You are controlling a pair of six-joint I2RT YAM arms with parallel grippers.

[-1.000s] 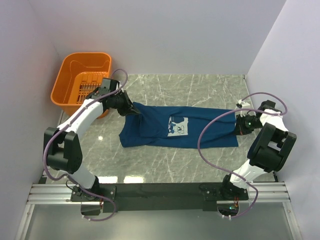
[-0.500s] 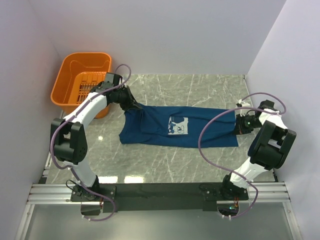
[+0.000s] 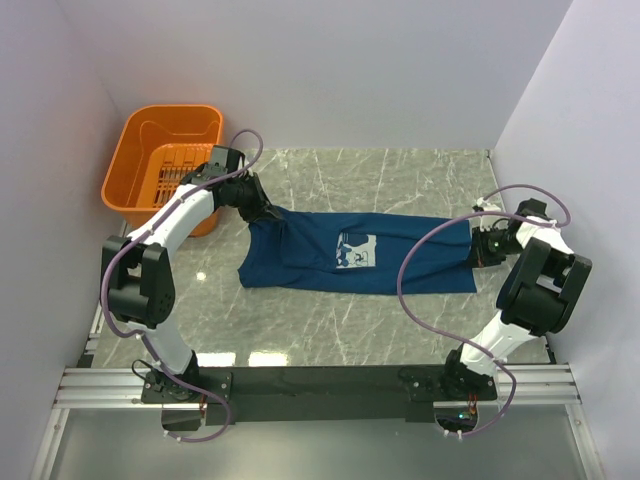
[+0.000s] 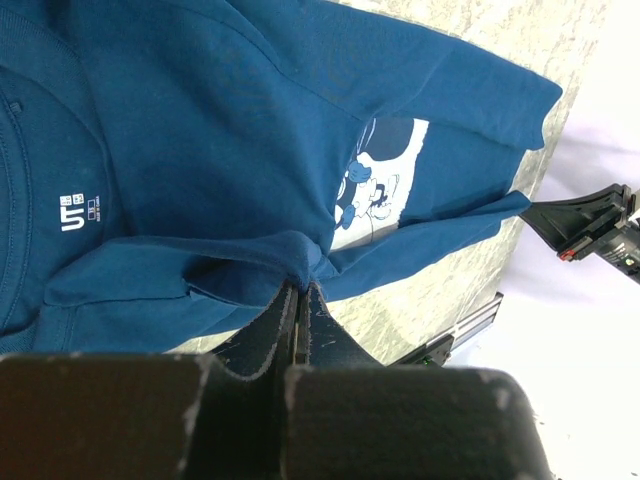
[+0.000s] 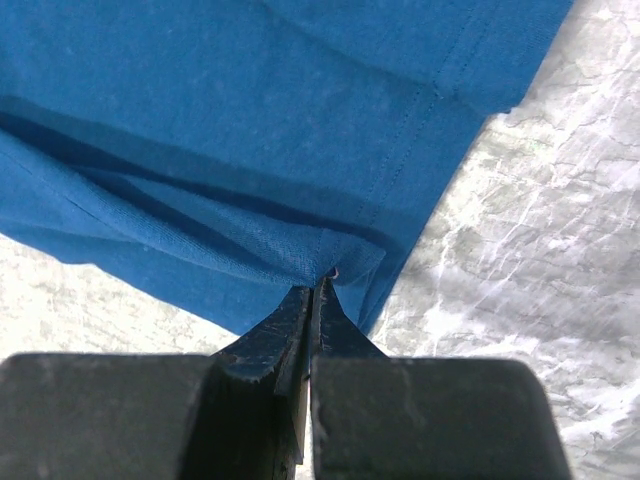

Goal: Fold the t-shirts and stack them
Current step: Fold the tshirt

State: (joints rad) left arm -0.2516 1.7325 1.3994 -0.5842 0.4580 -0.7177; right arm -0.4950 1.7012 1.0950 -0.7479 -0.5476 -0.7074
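— What did the room look like?

— A small booth. A plain pale back wall (image 3: 330,70) met a left wall (image 3: 40,150) and a right wall (image 3: 590,130), both tinted lavender, closing round a table (image 3: 400,175).

— And the tabletop?

— Glossy grey-green marble pattern with white veins. A bright glare spot (image 3: 203,275) lay towards its left side.

— Anything else?

— An orange plastic basket (image 3: 115,185) stood in the far left corner, and an aluminium rail (image 3: 100,385) ran along the near edge.
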